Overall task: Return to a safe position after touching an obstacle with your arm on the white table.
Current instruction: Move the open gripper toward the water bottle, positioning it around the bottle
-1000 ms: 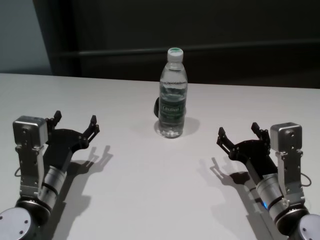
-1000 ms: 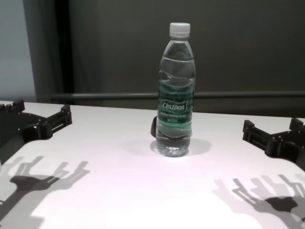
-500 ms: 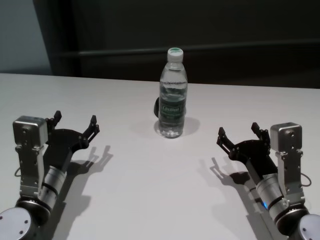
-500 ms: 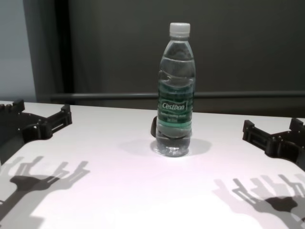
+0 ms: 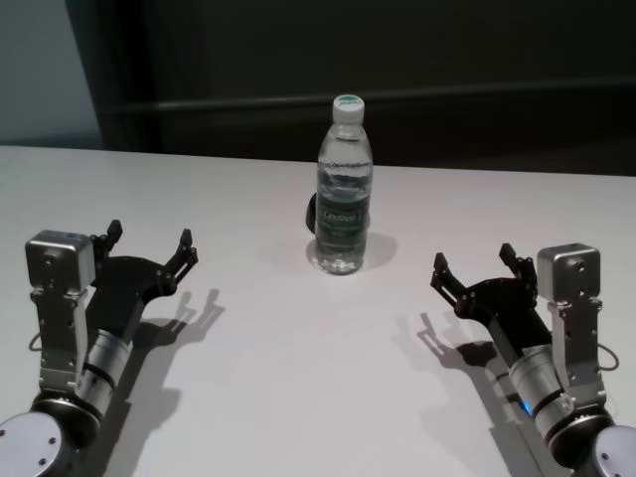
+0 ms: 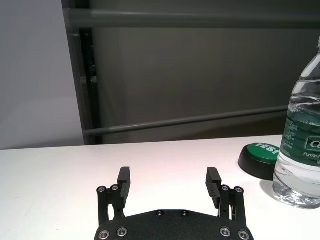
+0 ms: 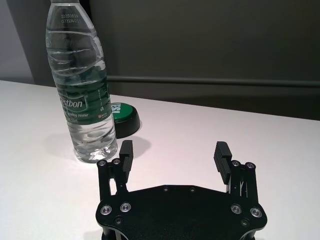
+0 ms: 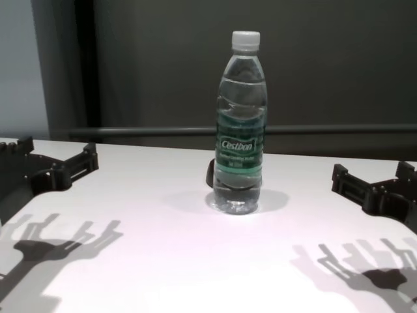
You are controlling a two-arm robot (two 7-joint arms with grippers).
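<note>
The obstacle, a clear water bottle (image 5: 343, 189) with a white cap and green label, stands upright at the middle of the white table (image 5: 298, 358). It also shows in the chest view (image 8: 240, 124), the left wrist view (image 6: 302, 145) and the right wrist view (image 7: 82, 85). My left gripper (image 5: 149, 246) is open and empty at the near left, well apart from the bottle. My right gripper (image 5: 475, 261) is open and empty at the near right, also apart from it. Both show in their wrist views, left (image 6: 170, 182) and right (image 7: 174, 155).
A low black disc with a green top (image 7: 122, 116) lies on the table just behind the bottle; it also shows in the left wrist view (image 6: 260, 157). A dark wall with a horizontal rail (image 8: 130, 130) runs behind the table's far edge.
</note>
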